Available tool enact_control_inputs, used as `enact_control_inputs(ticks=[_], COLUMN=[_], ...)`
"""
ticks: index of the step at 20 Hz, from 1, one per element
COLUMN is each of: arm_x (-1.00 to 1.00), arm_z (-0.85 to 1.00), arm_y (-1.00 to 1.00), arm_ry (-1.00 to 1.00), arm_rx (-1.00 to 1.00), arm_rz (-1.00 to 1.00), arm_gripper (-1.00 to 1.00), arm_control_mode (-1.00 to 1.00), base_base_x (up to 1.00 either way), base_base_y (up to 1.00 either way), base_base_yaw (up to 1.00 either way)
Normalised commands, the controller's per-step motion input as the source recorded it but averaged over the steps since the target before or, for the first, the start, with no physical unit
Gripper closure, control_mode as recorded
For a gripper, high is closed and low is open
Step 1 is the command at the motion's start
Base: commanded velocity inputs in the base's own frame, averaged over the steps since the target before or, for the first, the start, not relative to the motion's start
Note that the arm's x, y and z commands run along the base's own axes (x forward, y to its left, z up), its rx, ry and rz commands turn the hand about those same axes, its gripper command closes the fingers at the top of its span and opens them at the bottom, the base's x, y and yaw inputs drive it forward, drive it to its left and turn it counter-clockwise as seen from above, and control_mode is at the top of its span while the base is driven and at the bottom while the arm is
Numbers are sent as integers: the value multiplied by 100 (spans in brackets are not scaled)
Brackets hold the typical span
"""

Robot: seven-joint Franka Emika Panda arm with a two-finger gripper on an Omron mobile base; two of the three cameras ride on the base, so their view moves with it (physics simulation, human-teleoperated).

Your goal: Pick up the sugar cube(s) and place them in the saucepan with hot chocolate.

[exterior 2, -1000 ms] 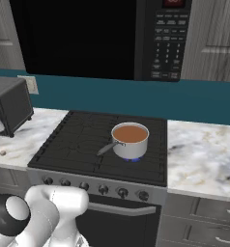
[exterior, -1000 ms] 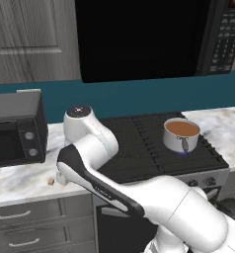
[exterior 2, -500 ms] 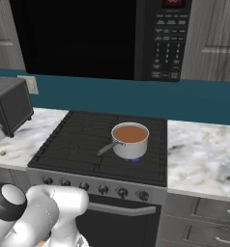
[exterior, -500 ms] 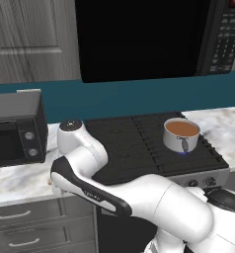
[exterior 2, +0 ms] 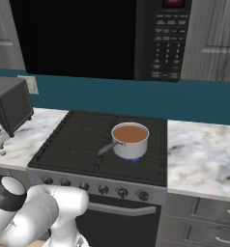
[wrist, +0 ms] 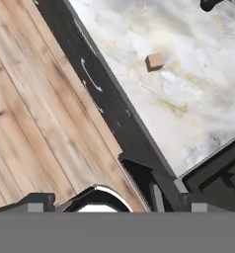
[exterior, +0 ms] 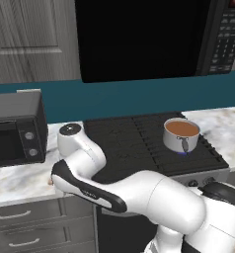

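- Sugar cube [wrist: 154, 62] was seen alone on marble counter [wrist: 188, 94], nr its edge.
- Saucepan w/ hot chocolate [exterior 2: 130, 140] was sat on stove [exterior 2: 88, 144].
- Gripper state couldn't be told.

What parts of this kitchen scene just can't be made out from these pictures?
- The jaws: hand view, cut off by the bottom edge, so open or shut cannot be told.
- Sugar cube: right base view, a tiny speck on the counter; no detail.
- Saucepan: liquid depth hidden by its wall in both base views.
- Toaster oven: right base view, cut by the left edge.
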Motion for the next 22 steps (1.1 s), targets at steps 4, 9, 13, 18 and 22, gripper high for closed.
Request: enact_control_inputs(ticks=[4, 9, 13, 18, 22], arm_x=[20, 12, 9, 15, 23], arm_z=[-20, -17, -14, -15, -17], arm_y=[0, 9, 12, 9, 8], arm_ry=[0, 0, 0, 0, 0], arm_rx=[-4, -5, -4, -6, -5], arm_rz=[0, 0, 0, 0, 0], arm_gripper=[-100, -100, -100, -100, -100], arm_control_mode=[-100, -100, -100, -100, -100], base_base_x=[0, 0, 0, 0, 0], base_base_y=[0, 0, 0, 0, 0], base_base_yaw=[0, 0, 0, 0, 0])
